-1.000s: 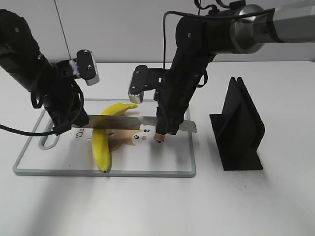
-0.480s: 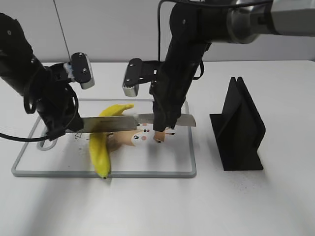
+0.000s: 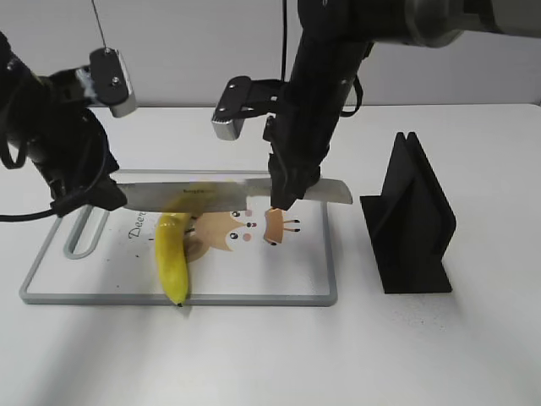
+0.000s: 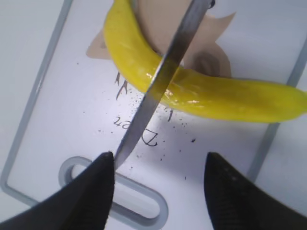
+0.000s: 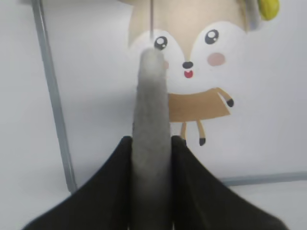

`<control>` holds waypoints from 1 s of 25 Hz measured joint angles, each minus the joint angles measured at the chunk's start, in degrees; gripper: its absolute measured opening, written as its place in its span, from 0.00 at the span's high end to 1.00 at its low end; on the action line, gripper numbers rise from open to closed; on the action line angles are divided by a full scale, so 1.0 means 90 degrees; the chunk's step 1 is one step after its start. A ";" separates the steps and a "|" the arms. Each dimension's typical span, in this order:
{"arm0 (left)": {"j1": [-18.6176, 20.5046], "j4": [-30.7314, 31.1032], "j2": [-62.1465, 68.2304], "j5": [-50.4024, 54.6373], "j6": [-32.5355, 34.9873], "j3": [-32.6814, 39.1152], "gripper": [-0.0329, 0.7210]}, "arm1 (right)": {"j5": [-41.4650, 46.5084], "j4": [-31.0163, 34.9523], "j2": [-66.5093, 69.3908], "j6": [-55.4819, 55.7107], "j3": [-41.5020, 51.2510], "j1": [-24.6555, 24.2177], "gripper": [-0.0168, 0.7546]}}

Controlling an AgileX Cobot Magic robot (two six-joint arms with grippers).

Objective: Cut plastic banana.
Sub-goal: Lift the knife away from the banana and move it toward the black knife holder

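Observation:
The plastic banana (image 3: 172, 254) lies whole on the white cutting board (image 3: 279, 271), dark tip toward the front edge. My right gripper (image 3: 287, 196) is shut on the grey handle of a knife (image 3: 211, 196) and holds it level, with the blade crossing over the banana's far part. The right wrist view shows the gripper (image 5: 151, 148) clamped on the handle (image 5: 150, 110). My left gripper (image 3: 88, 203) is open at the blade's tip. In the left wrist view (image 4: 158, 177) the blade (image 4: 160, 81) crosses the banana (image 4: 206, 96), and its tip touches the left finger (image 4: 96, 187).
A black knife stand (image 3: 414, 220) is on the table right of the board. The board has a deer print (image 3: 228, 233), a raised grey rim and a handle slot (image 3: 83, 237) at its left end.
Both arms have risen. The knife has lifted higher over the banana and stayed level. The left gripper has moved up and left along the blade toward its tip.

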 joint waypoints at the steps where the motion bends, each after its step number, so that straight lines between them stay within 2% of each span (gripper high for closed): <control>1: 0.0000 0.0007 -0.0129 0.0000 -0.0040 0.0000 0.20 | 0.0000 -0.0045 -0.0061 0.0007 0.0000 -0.0008 0.74; 7: 0.0000 0.0126 -0.0911 0.0019 -0.0472 0.0000 0.20 | 0.0038 -0.0124 -0.0527 0.0294 -0.0146 -0.0021 0.74; 12: 0.0000 0.0270 -0.1469 0.0032 -0.1379 0.0000 0.20 | 0.0176 -0.0124 -0.0918 0.0969 -0.0200 -0.0022 0.74; 16: 0.0000 0.0926 -0.1751 0.0201 -0.3004 0.0000 0.20 | 0.0515 -0.0176 -0.1142 0.2207 -0.0207 -0.0022 0.74; 19: 0.0000 0.1638 -0.1871 0.0557 -0.4509 0.0000 0.20 | 0.0537 -0.0245 -0.1311 0.3115 -0.0207 -0.0043 0.74; 22: 0.0000 0.2265 -0.1996 0.1115 -0.5647 0.0000 0.20 | 0.0542 -0.0245 -0.1560 0.3911 -0.0207 -0.0043 0.74; 25: 0.0000 0.2573 -0.2157 0.1718 -0.6467 0.0007 0.20 | 0.0548 -0.0252 -0.1886 0.4567 -0.0118 -0.0057 0.74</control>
